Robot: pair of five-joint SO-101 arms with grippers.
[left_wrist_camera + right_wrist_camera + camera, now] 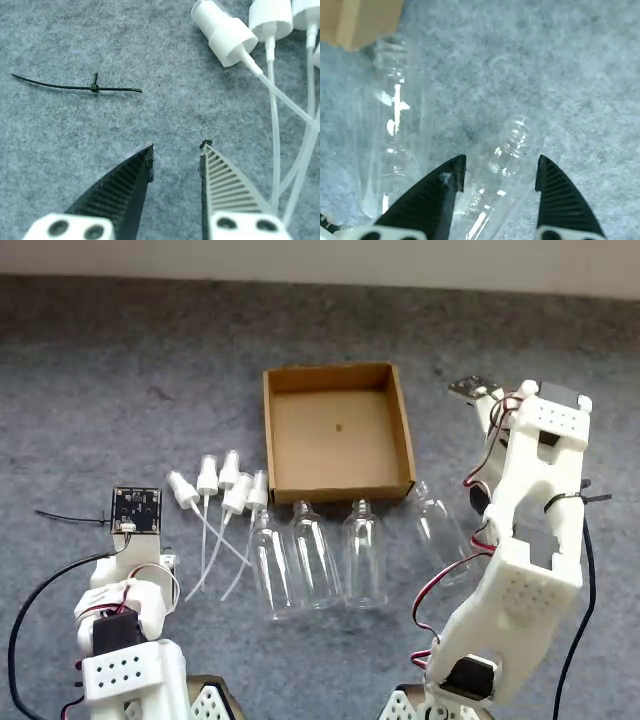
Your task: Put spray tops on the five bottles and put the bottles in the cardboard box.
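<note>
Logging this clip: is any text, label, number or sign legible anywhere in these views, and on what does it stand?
No text can be read.
The cardboard box bears no print, just a small dark spot on its floor.
The clear bottles and white spray tops carry no labels.
The circuit board on the left arm's wrist: any markings are too small to read.

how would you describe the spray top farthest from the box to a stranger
Find the box in the middle of the table. White spray tops lie fanned beside its near-left corner. Yours is the outermost one, nearest the black cable tie, its head tilted away from the others.
</note>
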